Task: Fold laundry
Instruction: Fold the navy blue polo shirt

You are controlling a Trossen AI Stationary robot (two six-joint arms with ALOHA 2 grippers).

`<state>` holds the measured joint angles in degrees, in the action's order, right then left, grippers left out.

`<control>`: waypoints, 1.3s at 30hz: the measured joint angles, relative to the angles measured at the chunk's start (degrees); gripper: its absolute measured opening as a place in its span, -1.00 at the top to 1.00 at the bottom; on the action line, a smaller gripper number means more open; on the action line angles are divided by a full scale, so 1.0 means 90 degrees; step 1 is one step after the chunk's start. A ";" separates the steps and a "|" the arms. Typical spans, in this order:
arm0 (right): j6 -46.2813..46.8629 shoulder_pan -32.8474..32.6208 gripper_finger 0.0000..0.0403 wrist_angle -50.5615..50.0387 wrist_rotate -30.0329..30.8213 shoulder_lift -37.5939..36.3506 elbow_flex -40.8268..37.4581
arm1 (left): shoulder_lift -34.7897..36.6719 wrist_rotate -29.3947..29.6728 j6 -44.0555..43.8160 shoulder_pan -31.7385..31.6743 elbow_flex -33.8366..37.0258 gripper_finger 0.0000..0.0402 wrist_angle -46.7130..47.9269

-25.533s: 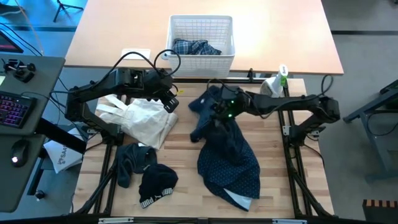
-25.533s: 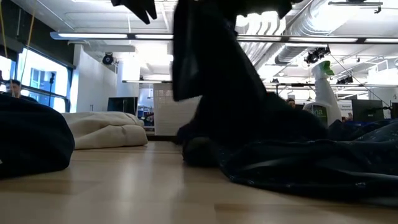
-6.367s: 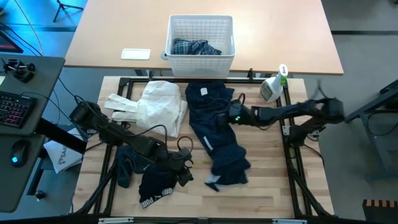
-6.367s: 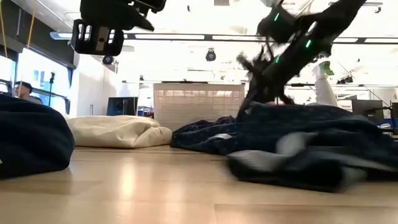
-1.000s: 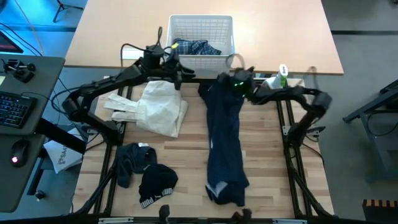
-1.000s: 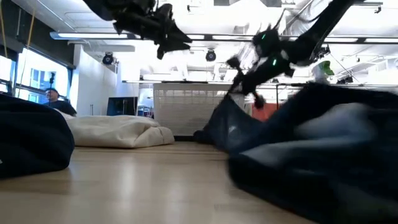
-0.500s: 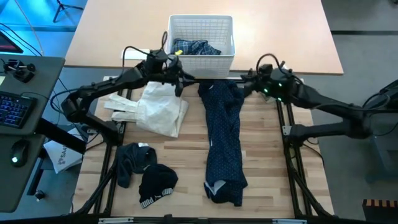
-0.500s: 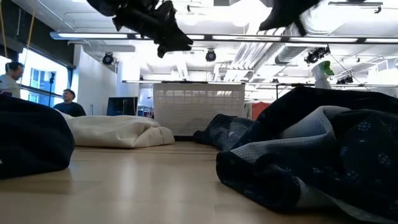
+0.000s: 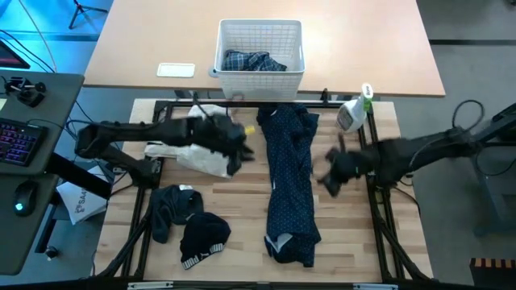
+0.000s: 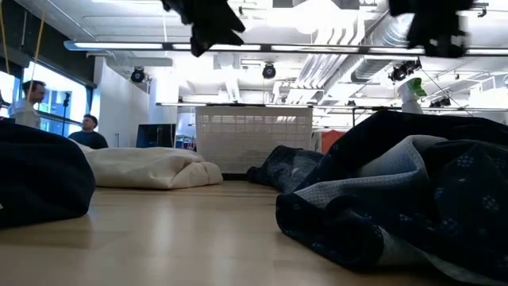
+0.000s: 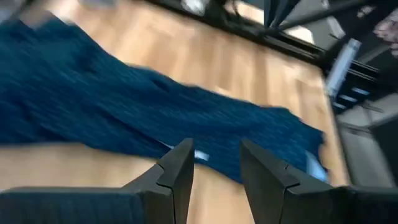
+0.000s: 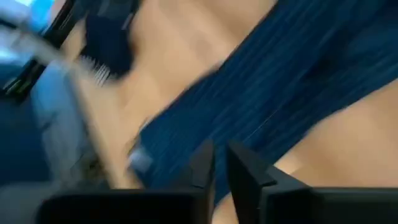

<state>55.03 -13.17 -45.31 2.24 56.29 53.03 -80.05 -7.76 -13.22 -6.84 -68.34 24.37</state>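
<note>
Both arms have left the shirt's collar end near the basket [image 9: 260, 48] and swung down to its sides. Left gripper [image 9: 235, 151] hovers just left of the navy shirt [image 9: 290, 185], fingers [image 11: 178, 169] a modest gap apart and empty. Right gripper [image 9: 330, 173] hovers just right of it, fingers [image 12: 202, 167] nearly together, holding nothing. That shirt lies in a long strip down the table's middle, so a crosswise fold looks next. Black pieces [image 9: 189, 225] wait at front left.
</note>
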 joint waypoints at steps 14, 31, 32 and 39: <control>0.3673 -0.3873 0.26 0.4246 0.0675 0.1098 -0.2666 | -0.1428 0.0817 -0.3393 0.2962 0.0000 0.44 -0.0268; 0.3148 -0.3474 0.48 0.2882 0.1190 0.4338 -0.0648 | -0.3893 0.1101 -0.1778 0.2889 -0.0182 0.44 -0.3940; 0.3037 -0.3440 0.56 0.2911 0.1177 0.4360 -0.0633 | -0.3950 0.1068 -0.1746 0.2857 -0.0182 0.44 -0.3913; 0.2551 -0.3320 0.93 0.2479 0.1409 0.3632 -0.0157 | -0.3314 0.1258 -0.2469 0.2751 -0.0177 0.59 -0.2720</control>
<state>77.98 -43.05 -23.01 14.93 88.98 51.62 -109.87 3.57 -35.44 17.92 -69.93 -0.12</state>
